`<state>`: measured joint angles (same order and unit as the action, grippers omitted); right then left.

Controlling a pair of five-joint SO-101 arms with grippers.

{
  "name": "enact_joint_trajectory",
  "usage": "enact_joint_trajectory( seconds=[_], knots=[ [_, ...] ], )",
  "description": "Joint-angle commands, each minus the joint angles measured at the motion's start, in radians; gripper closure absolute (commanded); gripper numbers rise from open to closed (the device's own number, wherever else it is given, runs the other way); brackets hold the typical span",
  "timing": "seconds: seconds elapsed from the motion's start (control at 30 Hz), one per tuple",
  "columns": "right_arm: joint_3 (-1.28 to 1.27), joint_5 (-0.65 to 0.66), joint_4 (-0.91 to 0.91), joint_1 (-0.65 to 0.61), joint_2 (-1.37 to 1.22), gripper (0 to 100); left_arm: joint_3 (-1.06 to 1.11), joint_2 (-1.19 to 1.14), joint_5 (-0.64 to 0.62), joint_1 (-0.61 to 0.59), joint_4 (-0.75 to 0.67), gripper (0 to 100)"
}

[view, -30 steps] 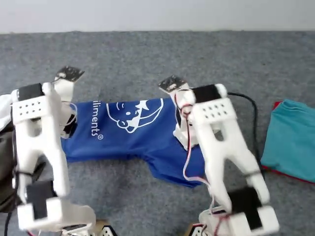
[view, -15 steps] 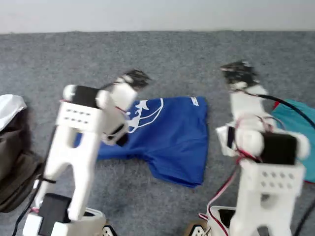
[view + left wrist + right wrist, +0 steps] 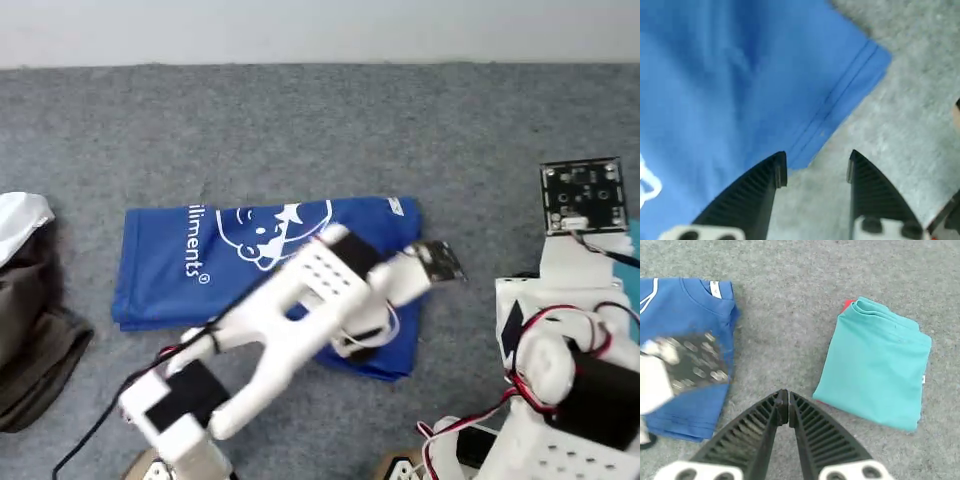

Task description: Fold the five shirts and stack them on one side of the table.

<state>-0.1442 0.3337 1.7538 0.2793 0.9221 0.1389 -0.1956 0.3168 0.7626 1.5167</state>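
Observation:
A blue shirt [image 3: 220,255] with a white print lies partly folded in the middle of the grey table. My left arm stretches across it. The left gripper [image 3: 816,162] hangs open just above the shirt's near right hem corner [image 3: 860,65], with nothing between its fingers. In the high view that gripper [image 3: 365,340] sits over the shirt's lower right edge. My right gripper [image 3: 788,402] is shut and empty, held high over bare table between the blue shirt [image 3: 695,325] and a folded teal shirt [image 3: 875,375].
A red garment [image 3: 846,305] peeks out under the teal shirt at the right side. A heap of dark and white clothes [image 3: 30,300] lies at the table's left edge. The right arm [image 3: 570,340] stands at the near right.
Both arms left the blue shirt's ends. The left arm swung right to the shirt's lower right corner, the right arm pulled back to the right, and the shirt now lies flatter.

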Motion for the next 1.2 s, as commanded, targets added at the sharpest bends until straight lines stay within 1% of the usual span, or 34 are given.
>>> enact_joint_trajectory(
  seconds=[0.0, 0.1, 0.33, 0.43, 0.53, 0.67, 0.8, 0.93, 1.03, 1.17],
  knots=[
    [0.035, 0.002, 0.042, 0.008, 0.018, 98.4, -0.038, -0.061, -0.011, 0.06, -0.054, 79],
    [0.035, 0.002, 0.042, 0.016, 0.03, 98.4, -0.038, -0.117, -0.011, 0.071, -0.097, 79],
    [0.035, 0.014, 0.042, 0.099, 0.039, 98.4, -0.038, -0.226, -0.012, 0.068, -0.167, 80],
    [0.035, 0.064, 0.042, 0.128, 0.039, 98.5, -0.053, -0.238, -0.006, 0.069, -0.18, 89],
    [0.035, 0.084, 0.041, 0.145, 0.036, 98.6, -0.082, -0.215, -0.005, 0.071, -0.167, 98],
    [0.035, 0.08, 0.039, 0.14, 0.031, 98.6, -0.117, -0.143, -0.003, 0.064, -0.121, 99],
    [0.035, 0.08, 0.038, 0.14, 0.03, 98.5, -0.154, -0.064, -0.002, 0.003, -0.109, 99],
    [0.035, 0.083, 0.038, 0.14, 0.03, 98.4, -0.197, -0.048, 0.084, -0.083, -0.112, 99],
    [0.035, 0.083, 0.036, 0.14, 0.03, 98.4, -0.232, -0.071, 0.132, -0.133, -0.112, 98],
    [0.035, 0.083, 0.036, 0.14, 0.03, 98.4, -0.295, -0.144, 0.152, -0.195, -0.114, 98]
  ],
)
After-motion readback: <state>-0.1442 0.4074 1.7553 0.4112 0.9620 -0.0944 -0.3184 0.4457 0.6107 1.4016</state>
